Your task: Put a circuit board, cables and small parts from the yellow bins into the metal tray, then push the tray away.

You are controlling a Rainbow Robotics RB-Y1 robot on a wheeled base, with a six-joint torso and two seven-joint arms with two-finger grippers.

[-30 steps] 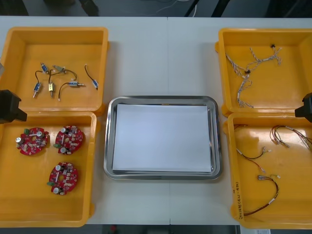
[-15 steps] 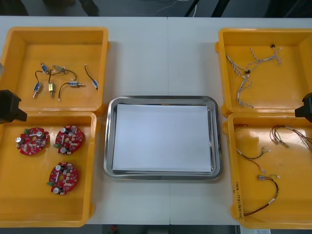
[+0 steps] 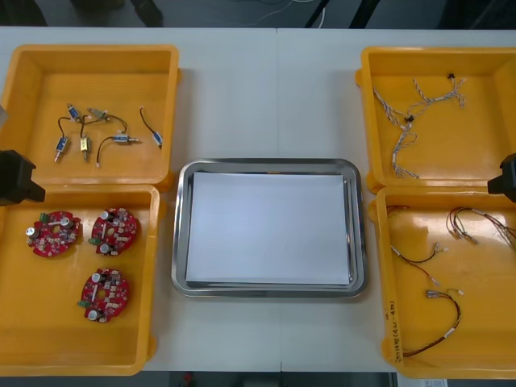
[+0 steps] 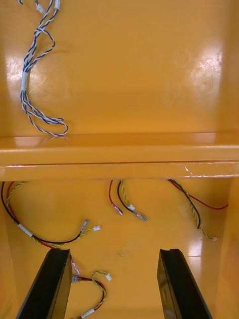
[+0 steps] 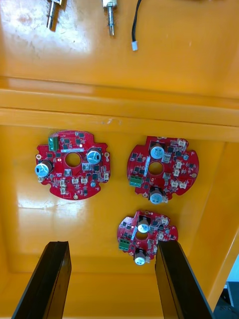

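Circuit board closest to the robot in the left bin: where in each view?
Front: circuit board in the near-left yellow bin, toward the robot.
Left wrist: closest board to the open left gripper.
Right wrist: the open right gripper faces cable bins instead.
Shared landmark: rim between the two left bins.

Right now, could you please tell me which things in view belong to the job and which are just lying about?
Job: tray; four bins; three boards; small metal parts; black cables; blue-white cables; red-yellow cables; left pincer, open over the boards; right pincer, open over the red-yellow cables.
Lying about: table; wires beyond its far edge.
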